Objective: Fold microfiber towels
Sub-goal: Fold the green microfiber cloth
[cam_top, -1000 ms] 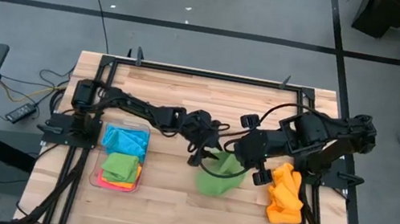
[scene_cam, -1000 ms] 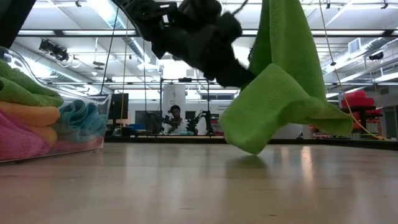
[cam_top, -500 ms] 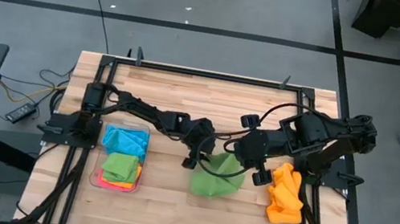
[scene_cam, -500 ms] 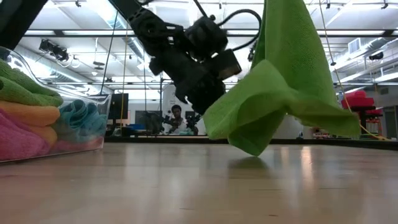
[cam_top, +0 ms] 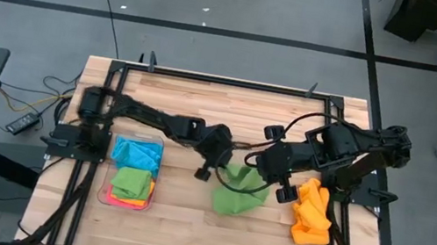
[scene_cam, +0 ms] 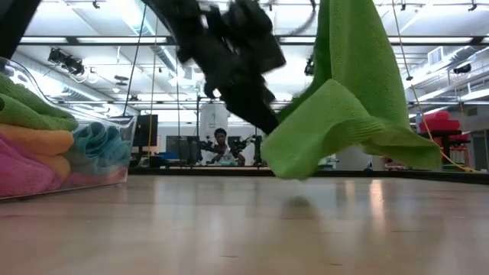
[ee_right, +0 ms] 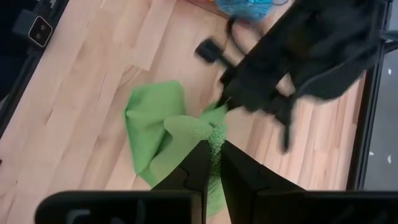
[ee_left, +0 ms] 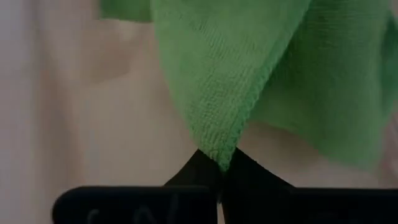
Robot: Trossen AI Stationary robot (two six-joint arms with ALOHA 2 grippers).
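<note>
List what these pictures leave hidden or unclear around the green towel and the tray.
- Low view: the top of the green towel is cut off by the frame edge, hiding the right gripper's hold.
- Low view: the left gripper is motion-blurred.
- High view: cloths deep in the tray are covered by the top ones.
- Left wrist view: towel covers much of the frame, hiding part of the table.

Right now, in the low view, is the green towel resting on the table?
No. The green towel hangs clear of the wooden table, with open space visible beneath its lowest fold.
</note>
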